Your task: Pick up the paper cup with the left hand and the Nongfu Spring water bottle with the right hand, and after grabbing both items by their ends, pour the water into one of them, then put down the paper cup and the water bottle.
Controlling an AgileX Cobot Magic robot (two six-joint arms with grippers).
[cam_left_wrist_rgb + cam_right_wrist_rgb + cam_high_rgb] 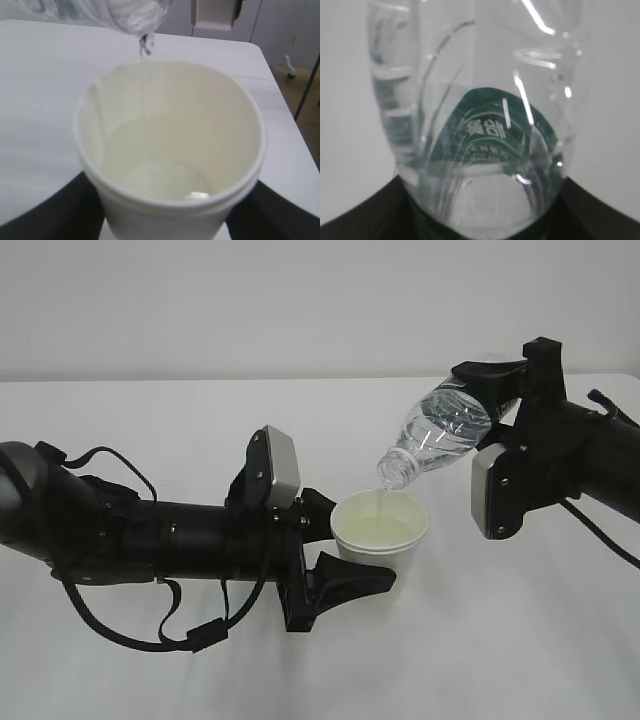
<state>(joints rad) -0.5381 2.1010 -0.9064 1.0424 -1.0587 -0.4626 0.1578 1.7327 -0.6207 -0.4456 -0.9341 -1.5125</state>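
Observation:
My left gripper [345,550] is shut on the white paper cup [380,530], which is held upright above the white table. Black fingers [45,210] flank the cup [170,150] on both sides in the left wrist view. My right gripper [500,405] is shut on the base end of the Nongfu Spring water bottle [440,430], tilted with its neck down over the cup's rim. A thin stream of water [145,80] falls into the cup, which holds a pool of water [165,165]. Filling the right wrist view is the clear bottle [475,125] with its green label.
The white table [200,680] spreads out on all sides. Its right edge [280,100] shows in the left wrist view, with floor and a wall beyond it. A cable loop [130,630] hangs under my left arm.

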